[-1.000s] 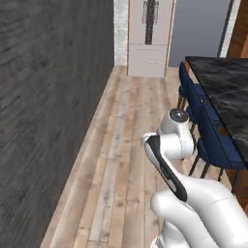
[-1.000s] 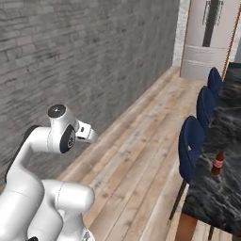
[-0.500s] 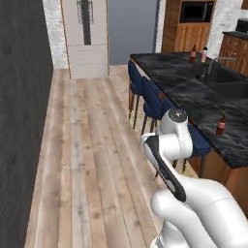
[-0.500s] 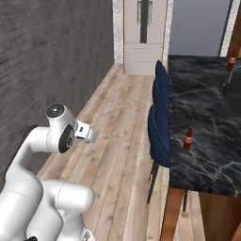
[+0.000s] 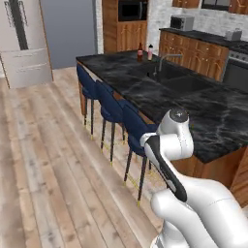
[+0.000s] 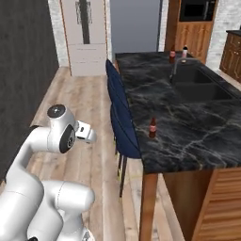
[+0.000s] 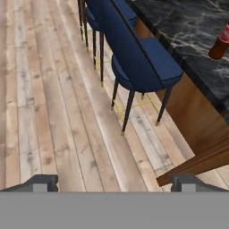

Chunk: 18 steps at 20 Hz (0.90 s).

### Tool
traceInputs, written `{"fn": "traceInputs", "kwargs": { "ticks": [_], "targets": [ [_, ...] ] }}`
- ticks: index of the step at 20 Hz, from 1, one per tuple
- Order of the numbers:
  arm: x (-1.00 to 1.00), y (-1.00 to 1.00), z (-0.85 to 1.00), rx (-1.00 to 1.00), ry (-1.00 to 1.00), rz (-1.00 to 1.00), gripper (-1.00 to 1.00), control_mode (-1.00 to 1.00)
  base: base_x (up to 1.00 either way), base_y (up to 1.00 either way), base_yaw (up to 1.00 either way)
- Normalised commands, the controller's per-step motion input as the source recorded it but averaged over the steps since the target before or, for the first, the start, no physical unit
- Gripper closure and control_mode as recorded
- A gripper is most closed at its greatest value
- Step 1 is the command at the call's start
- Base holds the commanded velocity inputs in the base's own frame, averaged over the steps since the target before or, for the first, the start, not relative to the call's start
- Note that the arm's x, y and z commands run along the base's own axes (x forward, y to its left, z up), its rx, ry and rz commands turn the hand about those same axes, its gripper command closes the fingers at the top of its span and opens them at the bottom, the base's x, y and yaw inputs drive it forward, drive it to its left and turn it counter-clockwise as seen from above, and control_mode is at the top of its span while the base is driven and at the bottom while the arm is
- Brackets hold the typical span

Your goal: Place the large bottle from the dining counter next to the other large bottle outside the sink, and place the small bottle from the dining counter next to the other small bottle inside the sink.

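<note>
The dining counter [image 6: 197,132] runs along the right, with the black sink [image 6: 200,84] and its grey faucet [image 6: 175,69] set in its top. A small brownish-orange bottle [image 6: 152,127] stands near the counter's front edge; in the hand view the small bottle [image 7: 220,44] sits at the upper right. At the far end the pale large bottle [image 6: 184,53] stands beside the dark brown other large bottle [image 6: 172,55], outside the sink [image 5: 170,80]. My gripper [image 7: 115,183] is open, empty, and hangs over the wooden floor left of the counter. The other small bottle is hidden.
Three blue stools [image 5: 109,104] line the counter's near side; one stool [image 7: 138,58] is right ahead of the hand. A pale fridge [image 6: 84,35] stands at the back. Wooden cabinets and a microwave [image 5: 181,22] line the far wall. Plank floor [image 5: 43,160] spreads to the left.
The whole picture has swung from the dark wall to the counter, so the base has turned. The arm holds the same pose and the jaws stay open.
</note>
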Motion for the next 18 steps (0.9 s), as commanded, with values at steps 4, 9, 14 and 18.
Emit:
{"fn": "traceInputs", "kwargs": {
  "ticks": [4,9,14,18],
  "targets": [
    [0.00,0.00,0.00,0.00,0.00,0.00,-1.00,1.00,0.41,0.37,-0.44],
    [0.00,0.00,0.00,0.00,0.00,0.00,-1.00,1.00,0.35,0.38,-0.41],
    [0.00,0.00,0.00,0.00,0.00,0.00,-1.00,1.00,0.17,0.33,-0.38],
    [0.00,0.00,0.00,0.00,0.00,0.00,-1.00,1.00,0.10,0.32,-0.34]
  ]
}}
